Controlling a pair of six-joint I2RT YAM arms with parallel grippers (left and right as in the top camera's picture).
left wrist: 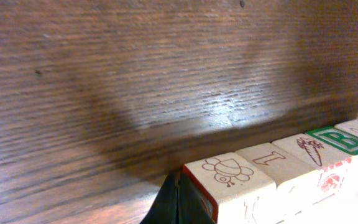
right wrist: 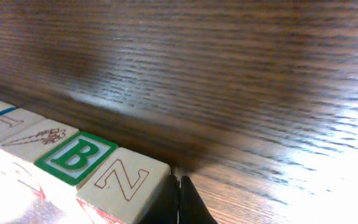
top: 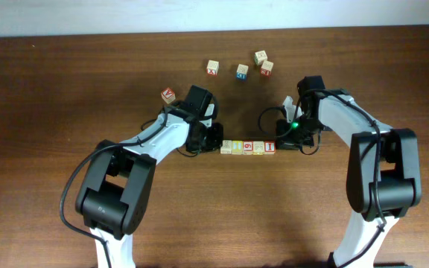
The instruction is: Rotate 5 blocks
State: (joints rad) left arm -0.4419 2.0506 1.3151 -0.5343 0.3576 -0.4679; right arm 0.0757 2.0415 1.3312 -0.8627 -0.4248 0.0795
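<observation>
Five pale-wood blocks (top: 248, 147) lie in a tight row at the table's middle, with a red "I" on the right end block (top: 269, 147). My left gripper (top: 216, 141) is shut, its tips against the row's left end. In the left wrist view the shut fingertips (left wrist: 178, 200) touch the side of the bee-marked block (left wrist: 229, 177). My right gripper (top: 280, 143) is shut at the row's right end. In the right wrist view its tips (right wrist: 179, 200) press beside the "Z" block (right wrist: 126, 180), with the green "B" block (right wrist: 76, 155) to that block's left.
Loose cubes lie behind the row: a red-marked one (top: 213, 68), a blue-marked one (top: 242, 71), a pair (top: 263, 62) at the back, and one (top: 168, 95) beside my left arm. The dark wood table (top: 51, 89) spreads on both sides.
</observation>
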